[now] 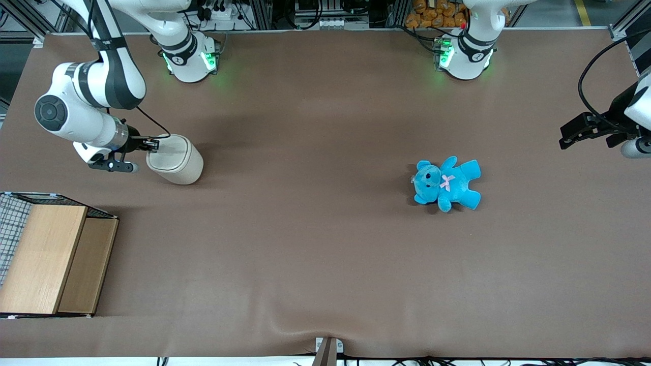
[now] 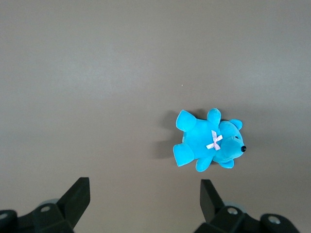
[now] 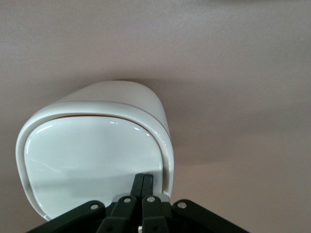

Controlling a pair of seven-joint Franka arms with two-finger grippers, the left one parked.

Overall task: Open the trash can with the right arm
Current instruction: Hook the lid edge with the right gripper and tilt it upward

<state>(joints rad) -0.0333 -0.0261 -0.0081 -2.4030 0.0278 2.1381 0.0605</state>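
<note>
The trash can [image 1: 175,158] is a small cream-white bin standing on the brown table toward the working arm's end. Its rounded-square flip lid [image 3: 92,160] lies down flat and glossy. My right arm [image 1: 86,109] reaches in low from the side. Its black gripper [image 1: 152,145] is shut, the two fingers pressed together with nothing between them. The fingertips [image 3: 143,178] rest on the lid near its rim, at the edge nearest the wrist.
A wooden box [image 1: 51,259] with a wire mesh panel stands nearer the front camera than the trash can. A blue teddy [image 1: 446,183] lies on the table toward the parked arm's end, also seen in the left wrist view as the teddy [image 2: 209,141].
</note>
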